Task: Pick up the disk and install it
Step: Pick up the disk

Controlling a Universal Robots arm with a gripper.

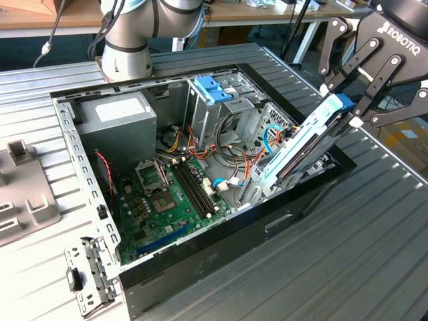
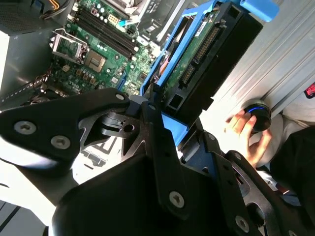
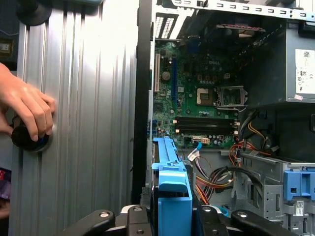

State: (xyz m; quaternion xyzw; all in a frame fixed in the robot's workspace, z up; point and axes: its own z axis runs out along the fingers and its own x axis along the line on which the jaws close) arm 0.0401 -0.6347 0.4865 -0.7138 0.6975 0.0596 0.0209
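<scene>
I see gripper point(image 1: 346, 108) clenched on disk point(image 1: 301, 146) | disk tilted steeply over open computer case point(image 1: 221, 247) | lower end perhaps touching inside

Cables point(image 1: 234, 150) crowd beside disk point(image 1: 297, 144), open room above motherboard point(image 1: 167, 200)

**Exterior view.** The top and right edges cut off the gripper point(image 1: 342, 105), so I see its linkages and fingers but only part of its body. The arm point(image 1: 127, 40) is cropped just above its base. The disk point(image 1: 301, 150) is clamped at its blue tab. Its lower end seems to sink among cables inside the computer case point(image 1: 200, 267), and I cannot tell what it touches there.

**First wrist view.** The disk runs off the picture's edge between the fingers. A person's hand point(image 3: 27, 105), itself cropped, covers most of a dark round knob point(image 3: 24, 140).
</scene>
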